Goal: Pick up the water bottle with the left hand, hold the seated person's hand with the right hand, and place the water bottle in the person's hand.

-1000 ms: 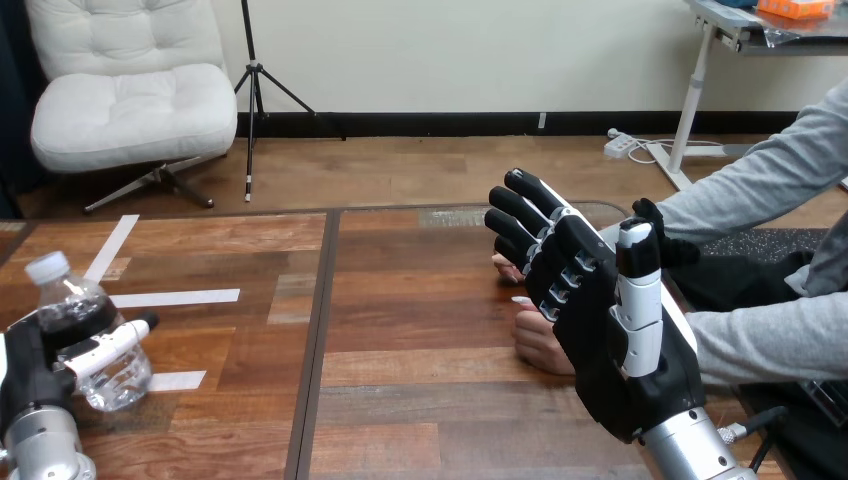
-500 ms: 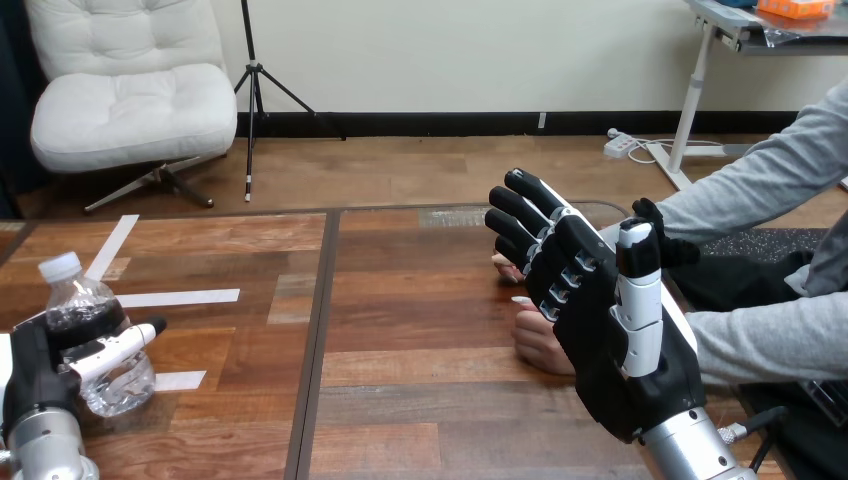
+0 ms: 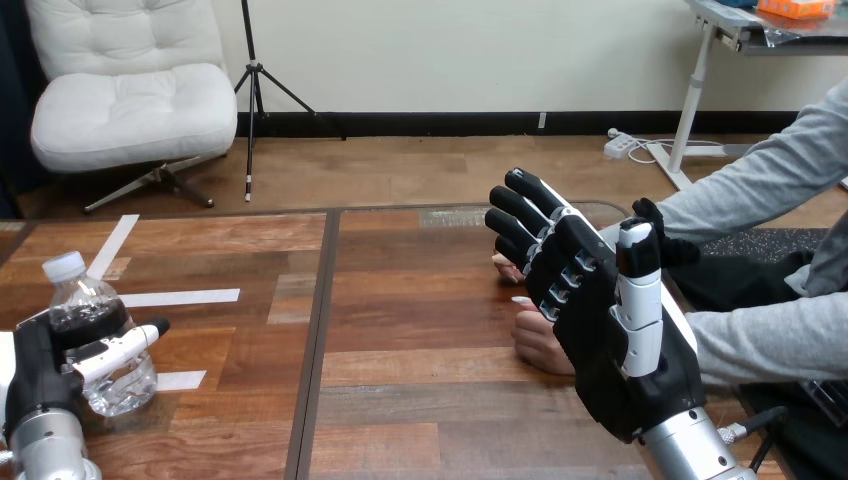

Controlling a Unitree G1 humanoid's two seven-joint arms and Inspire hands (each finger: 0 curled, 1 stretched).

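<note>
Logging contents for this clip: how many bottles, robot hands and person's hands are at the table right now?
Clear plastic water bottle with a white cap, gripped by the left hand: 1
Black-and-white robot hands, that one and the open right hand: 2
Person's hands, the nearer hand and the farther hand, both partly behind the right hand: 2
Total: 5

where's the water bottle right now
In the head view the water bottle is at the far left of the table, with the robot's left hand curled round it and white tape strips just to its right.
</note>
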